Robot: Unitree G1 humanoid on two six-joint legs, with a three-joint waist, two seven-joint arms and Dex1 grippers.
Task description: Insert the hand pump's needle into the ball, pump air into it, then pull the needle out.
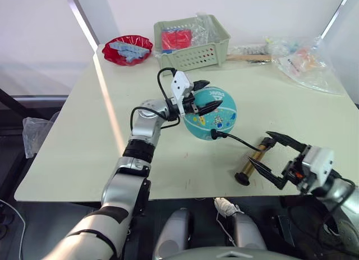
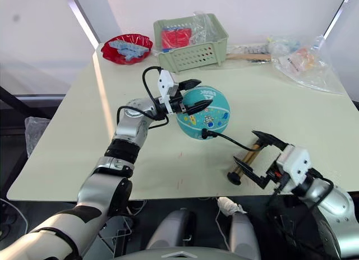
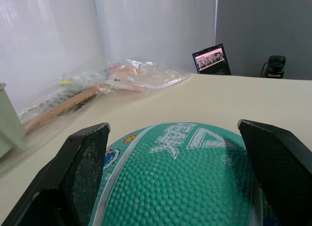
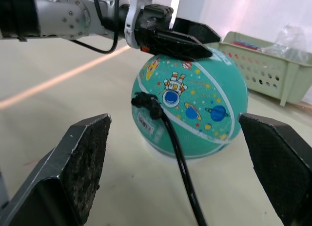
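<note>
Table point(image 1: 73, 137) pale, white wall behind; left tool point(image 1: 203, 97) apart astride ball point(image 1: 216, 122); right tool point(image 1: 273, 159) apart.

Lettering on the ball
The ball point(image 3: 195, 187) carries a white printed logo near its top, but its letters cannot be read with certainty.

The left arm point(image 1: 137, 153), lower left of the head view, has silver segments, black joint bands and looping black cables. White wrist housings carry two pointed black fingers point(image 1: 208, 107); the right gripper point(image 1: 273, 159) matches.
</note>
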